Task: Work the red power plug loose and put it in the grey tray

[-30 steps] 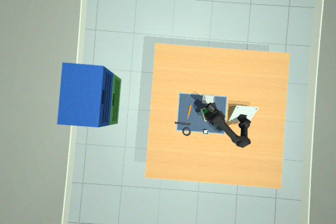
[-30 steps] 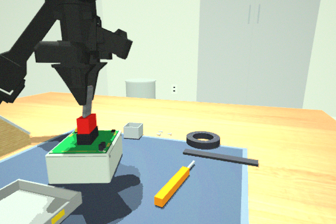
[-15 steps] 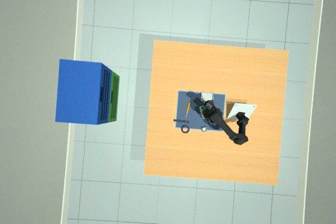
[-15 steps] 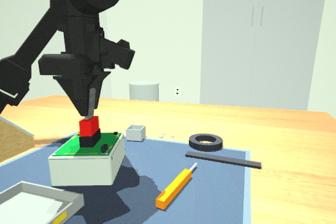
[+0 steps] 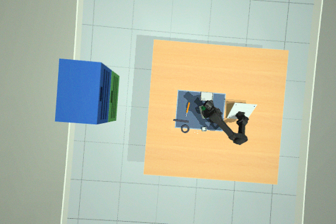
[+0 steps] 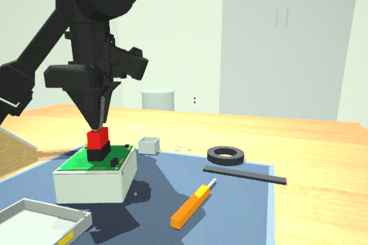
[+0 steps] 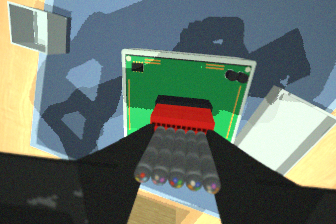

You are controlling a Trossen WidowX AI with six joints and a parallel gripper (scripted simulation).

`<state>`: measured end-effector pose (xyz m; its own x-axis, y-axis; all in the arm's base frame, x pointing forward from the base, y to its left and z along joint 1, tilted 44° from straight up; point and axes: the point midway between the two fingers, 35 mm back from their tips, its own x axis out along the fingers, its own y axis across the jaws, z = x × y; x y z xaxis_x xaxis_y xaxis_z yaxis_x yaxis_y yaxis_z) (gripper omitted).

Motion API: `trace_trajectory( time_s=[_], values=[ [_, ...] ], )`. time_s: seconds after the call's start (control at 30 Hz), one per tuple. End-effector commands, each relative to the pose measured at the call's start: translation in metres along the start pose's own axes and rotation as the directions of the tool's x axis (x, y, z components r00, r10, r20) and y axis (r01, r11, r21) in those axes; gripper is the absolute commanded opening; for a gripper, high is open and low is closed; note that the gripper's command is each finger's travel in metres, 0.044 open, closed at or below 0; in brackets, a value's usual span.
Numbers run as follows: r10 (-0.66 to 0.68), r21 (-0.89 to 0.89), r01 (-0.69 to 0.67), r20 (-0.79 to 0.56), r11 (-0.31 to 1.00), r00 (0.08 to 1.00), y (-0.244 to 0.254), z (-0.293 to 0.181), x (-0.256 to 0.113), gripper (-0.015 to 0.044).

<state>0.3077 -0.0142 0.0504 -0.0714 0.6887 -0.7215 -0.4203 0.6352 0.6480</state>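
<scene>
Grey tray [image 5: 206, 96] [image 6: 52, 210] [image 7: 285, 132] lies nearest. Behind it, the red plug [image 6: 97, 139] [image 7: 182, 116] stands upright in black socket [image 6: 95, 154] [image 7: 182, 101], cables upward, its long axis going from finger to finger. The fingers [image 6: 91, 112] grip it, pointing down.

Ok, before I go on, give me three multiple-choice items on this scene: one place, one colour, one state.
1. Where is the red plug?
A) in the grey tray
B) in the black socket
C) on the blue mat

2. What colour is the screwdriver's handle?
A) green
B) white
C) orange

3. How do the fingers stand?
A) closed in on the plug
B) spread wide, well away from it
C) resting in the tray

1: B, the plug sits in the socket on the green board.
2: C, the handle is orange.
3: A, the fingers meet the plug's two sides in the wrist view.
</scene>
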Motion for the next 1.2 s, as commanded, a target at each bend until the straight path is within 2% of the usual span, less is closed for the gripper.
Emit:
trace_trajectory(
  time_s=[0.0, 0.43, 0.7, 1.0, 1.17],
  values=[
    [-0.008, -0.003, 0.008, 0.003, 1.0, 1.0, -0.002, 0.001, 0.0, 0.0],
    [-0.011, -0.003, 0.011, 0.003, 1.0, 1.0, -0.002, 0.001, -0.009, 0.0],
    [-0.096, -0.002, 0.096, 0.002, 0.995, 0.995, 0.006, 0.001, -0.023, 0.0],
    [0.115, -0.003, -0.115, 0.002, 0.993, 0.993, -0.012, 0.001, -0.024, 0.0],
    [0.101, -0.003, -0.101, 0.002, 0.995, 0.995, -0.011, 0.001, -0.024, 0.0]
  ],
)
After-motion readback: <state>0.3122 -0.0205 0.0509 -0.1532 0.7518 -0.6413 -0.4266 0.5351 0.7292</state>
